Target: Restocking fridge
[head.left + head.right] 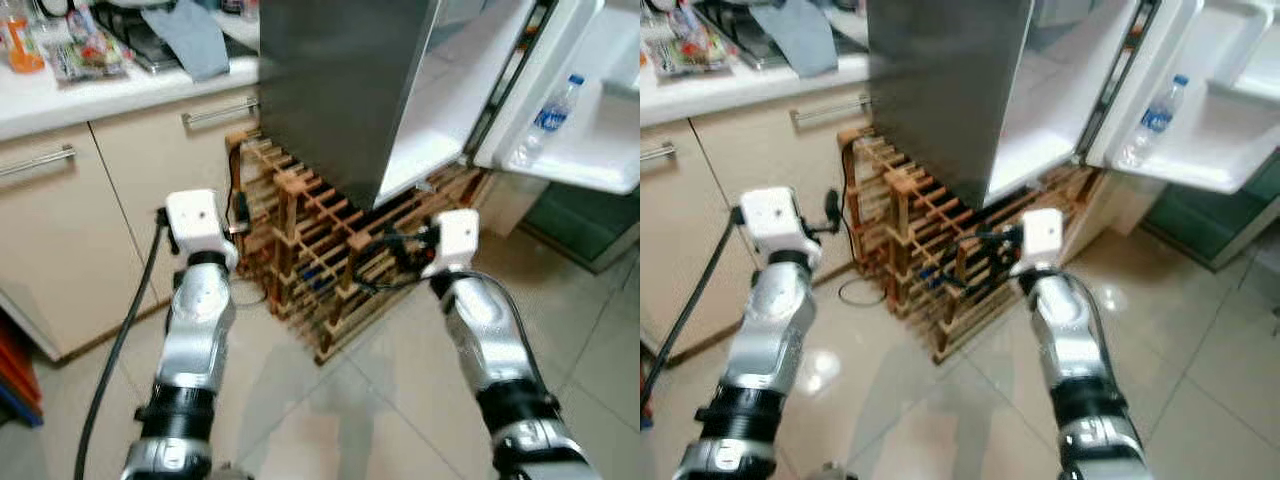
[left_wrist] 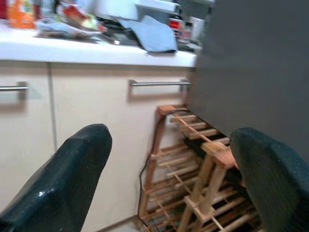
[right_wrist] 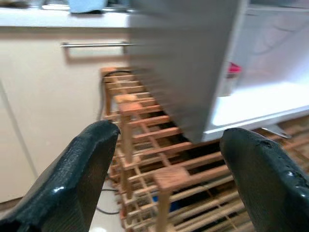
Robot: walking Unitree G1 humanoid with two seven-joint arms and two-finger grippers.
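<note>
Both arms raised forward, nothing held. Left gripper has its fingers spread wide and empty; right gripper likewise spread and empty. Ahead of and below both grippers stands a wooden wine rack on the tiled floor, tucked under the fridge, whose dark side panel rises just beyond the grippers. Fridge door is swung open, up and to the right of the right gripper; a water bottle with blue cap and label sits in its door shelf. Past the right gripper's fingers the white fridge interior shows, with a small item with a red top standing on a shelf, too blurred to name. Up and left of the left gripper: cream cabinets with bar handles, and a countertop holding an orange bottle, packaged food and a grey cloth. Black cable hangs beside the left arm. Step looks like the approach or search phase: door already open, no stock item picked up yet. Next move likely calls for choosing an item, possibly from the countertop or the rack, closing one gripper on it, then lifting it to the open shelf while keeping clear of the rack slats and door edge.
</note>
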